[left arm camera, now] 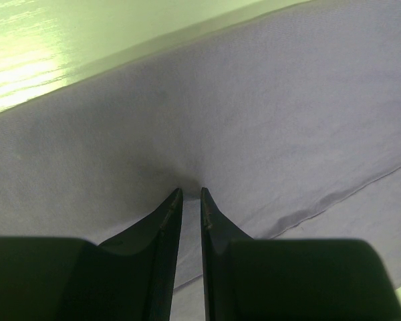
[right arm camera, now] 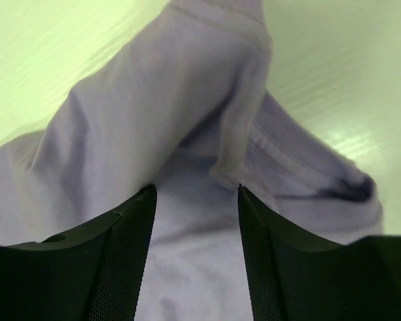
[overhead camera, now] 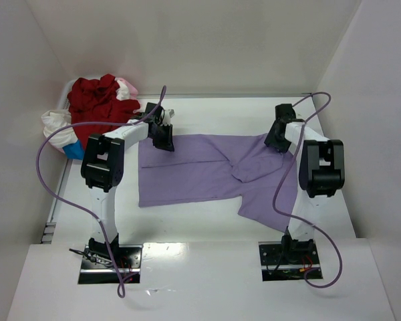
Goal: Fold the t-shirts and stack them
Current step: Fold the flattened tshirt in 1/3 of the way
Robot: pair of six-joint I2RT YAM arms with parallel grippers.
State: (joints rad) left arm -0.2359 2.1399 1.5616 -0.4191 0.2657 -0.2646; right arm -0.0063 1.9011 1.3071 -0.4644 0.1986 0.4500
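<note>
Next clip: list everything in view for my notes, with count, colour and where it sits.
lavender t-shirt: one, lavender-purple, spread mid-table, right side partly folded over
red t-shirt: one, bright red, on top of the heap at the far-left corner
white t-shirt: one, white, left side of that heap
pink t-shirt: one, pale pink, only a bit showing behind the red one
blue item: one, blue, near edge of the heap; cannot tell what it is
table: one, white, walls around it
cables: two, purple, one looping along each arm
left gripper: one, black, shut on the lavender t-shirt's far-left part
right gripper: one, black, open at the shirt's far-right part
</note>
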